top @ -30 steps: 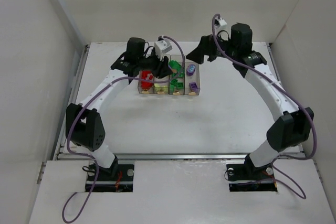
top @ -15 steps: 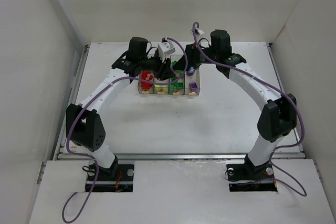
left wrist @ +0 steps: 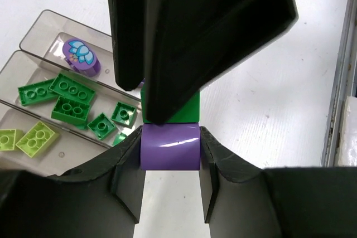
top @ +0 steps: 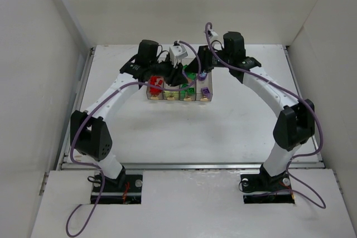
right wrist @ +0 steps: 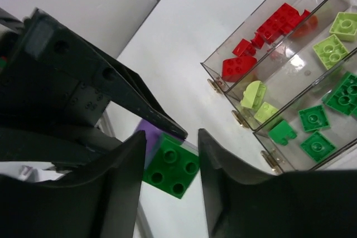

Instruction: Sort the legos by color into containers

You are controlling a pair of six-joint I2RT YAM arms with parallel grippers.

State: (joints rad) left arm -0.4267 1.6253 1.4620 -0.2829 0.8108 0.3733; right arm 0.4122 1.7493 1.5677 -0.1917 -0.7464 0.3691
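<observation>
Your left pincer (left wrist: 170, 157) stands narrow and is clamped on a purple brick (left wrist: 170, 146), with one finger pressed to each side of it. A green brick (left wrist: 187, 112) is stacked on that purple one, touching it. Your right pincer (right wrist: 172, 151) meets the same stack from the opposite side. It is also narrow, and its two fingers lie against opposite sides of the green brick, whose studs face the right wrist camera. Both pincers therefore grip one two-colour clump, held off the worktop (top: 234, 132) between the two arms.

The clump hangs close by the near end of the containers (top: 179, 97); you cannot tell whether it is directly over them. The containers stand in a row on the worktop. One compartment holds red bricks (right wrist: 268, 26), the next lime bricks (right wrist: 329, 48) and the next loose green bricks (right wrist: 318, 132). A round purple piece (left wrist: 82, 57) lies in the compartment beyond the green one.
</observation>
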